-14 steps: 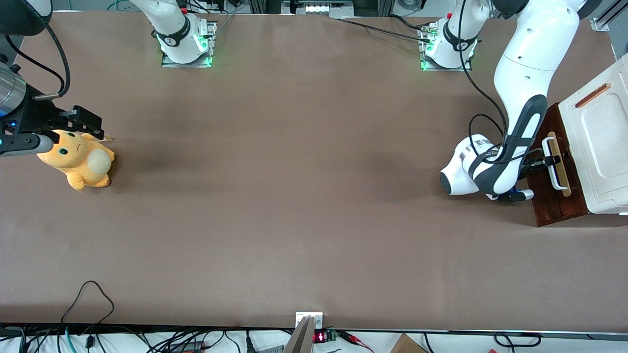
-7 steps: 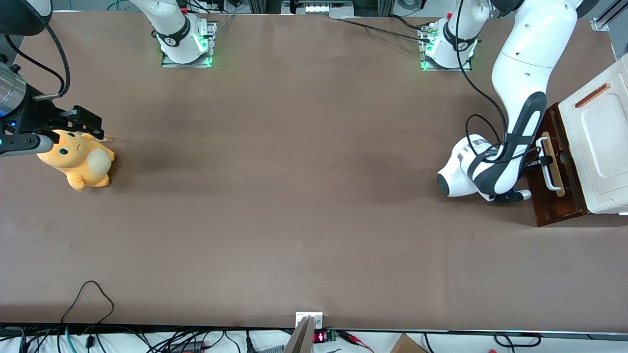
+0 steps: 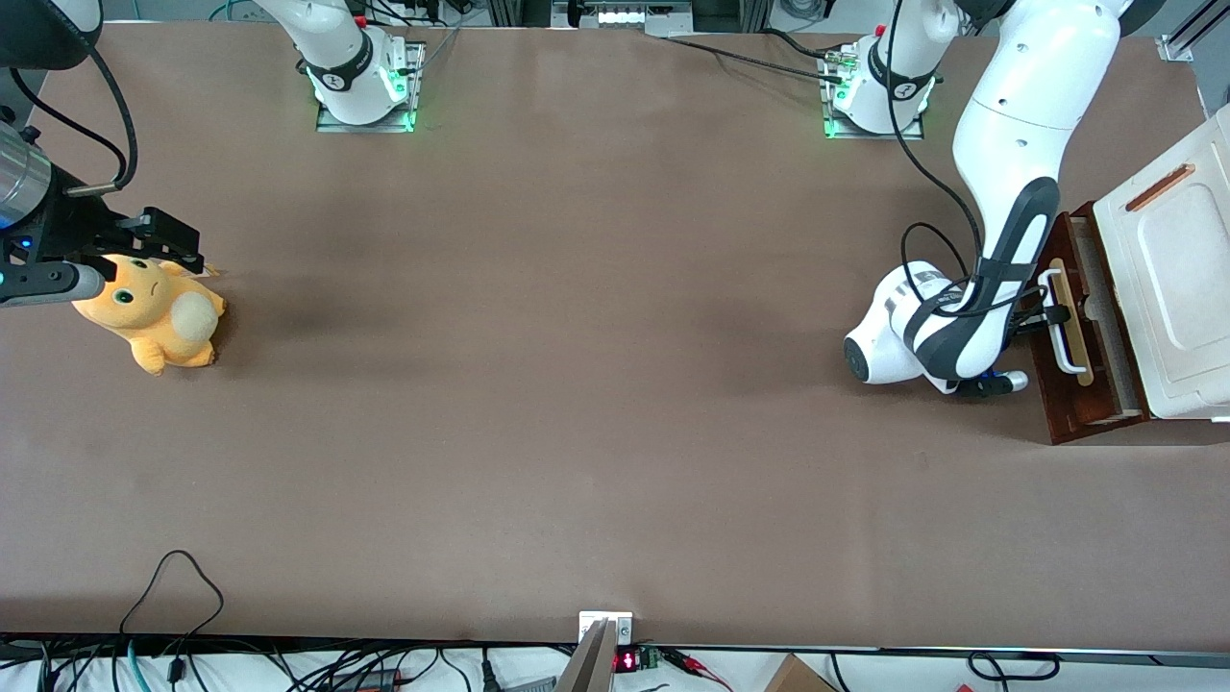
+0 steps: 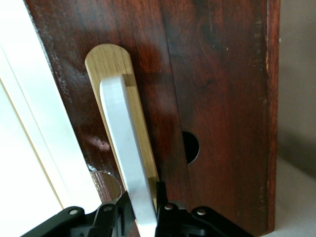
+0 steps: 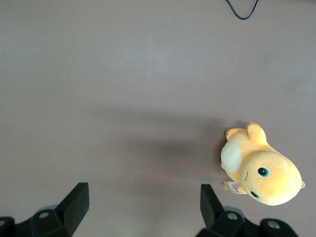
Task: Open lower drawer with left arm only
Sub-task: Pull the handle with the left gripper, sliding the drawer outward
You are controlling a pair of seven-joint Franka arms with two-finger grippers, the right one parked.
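Note:
The lower drawer [image 3: 1076, 384] is a dark reddish-brown wooden drawer at the working arm's end of the table, pulled partly out from under the white cabinet top [image 3: 1177, 288], with a strip of its pale inside [image 3: 1107, 322] showing. Its white loop handle [image 3: 1059, 332] sits on a pale wood strip [image 3: 1074, 327]. My left arm [image 3: 999, 240] reaches down in front of the drawer, and its gripper [image 3: 1055, 314] is shut on the handle [image 4: 129, 163]. In the left wrist view the black fingers [image 4: 170, 219] press on both sides of the white bar over the dark drawer front [image 4: 222, 98].
An orange plush toy [image 3: 154, 317] lies toward the parked arm's end of the table, also seen as the plush toy [image 5: 261, 170]. The cabinet top carries an orange-brown slot [image 3: 1161, 187]. Two arm bases [image 3: 870, 91] stand along the table edge farthest from the front camera. Brown tabletop [image 3: 577, 336] spans the middle.
The gripper has drawn back toward the table's middle with the handle in it. The lower drawer has slid farther out of the cabinet, and its pale inside now shows.

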